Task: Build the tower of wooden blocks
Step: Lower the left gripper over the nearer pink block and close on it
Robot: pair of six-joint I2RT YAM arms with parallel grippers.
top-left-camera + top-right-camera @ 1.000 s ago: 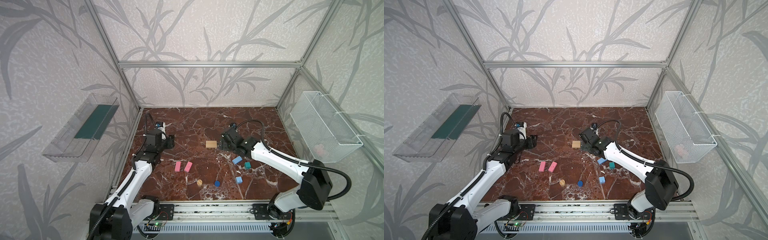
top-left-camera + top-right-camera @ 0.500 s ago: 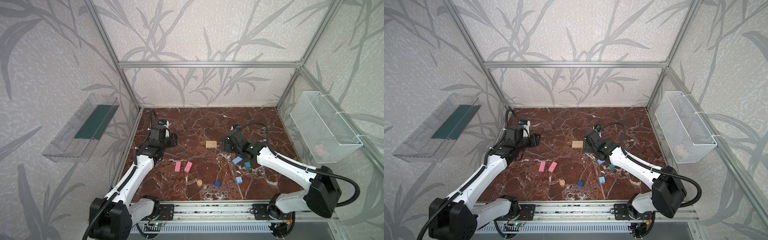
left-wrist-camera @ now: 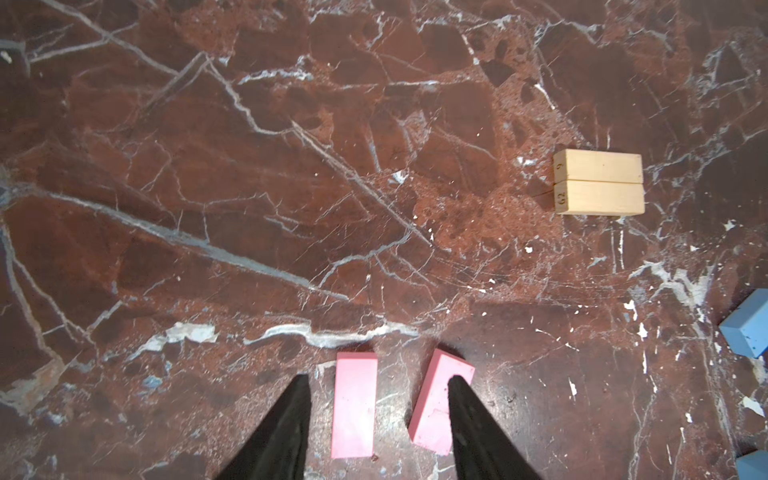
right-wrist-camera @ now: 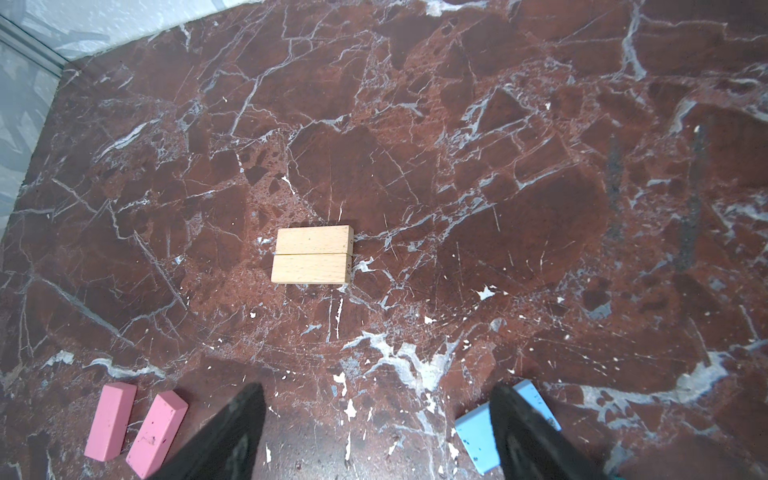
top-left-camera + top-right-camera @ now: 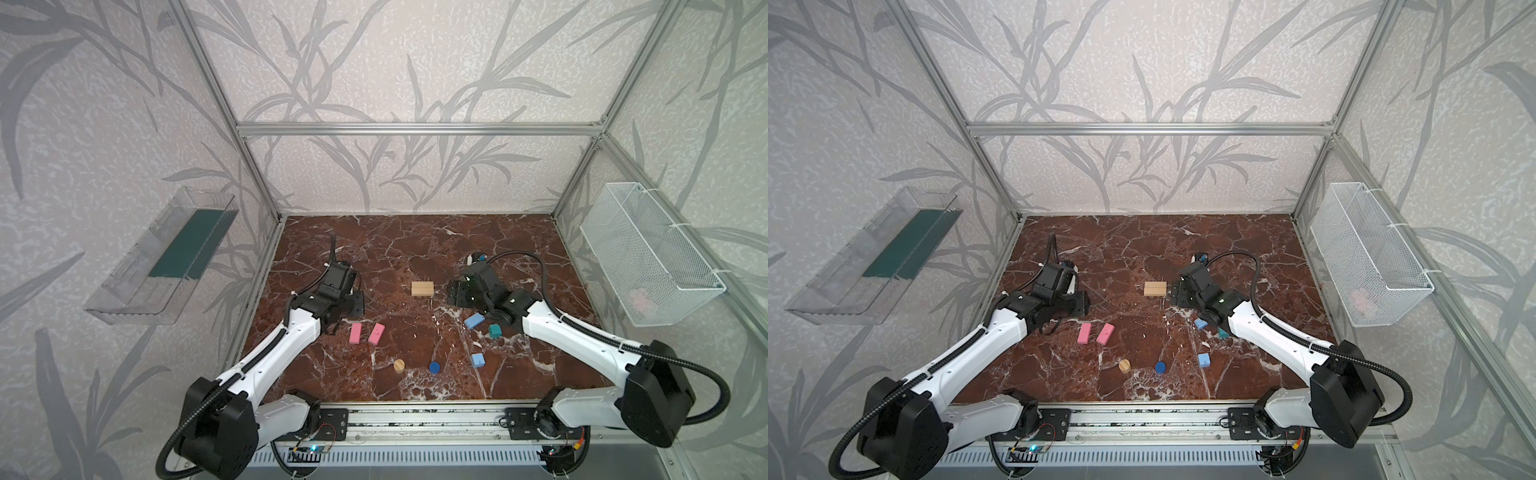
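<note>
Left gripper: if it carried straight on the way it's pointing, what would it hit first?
Probably the pink block lying between the open jaws of the left gripper in its wrist view; the second pink block is partly hidden behind one jaw. Its height above them is unclear.

Top pair: two eyes side by side, high above the front rail (image 5: 415, 419), facing down and toward the back wall (image 5: 415, 174). They sit far off, so both top views take in the whole marble floor (image 5: 415, 245).
Left wrist camera: just behind the left gripper (image 3: 378, 377), close to the floor, looking down past its dark fingers (image 3: 286, 428). The pink bars (image 3: 354, 409) lie right at the fingertips.
Right wrist camera: just behind the right gripper (image 4: 376, 387), looking down at the floor from close by. The tan bars (image 4: 311, 254) lie straight ahead of it.
Shared ground: both wrist views show the tan bars and the pink bars, and the top pair covers all of it.
</note>
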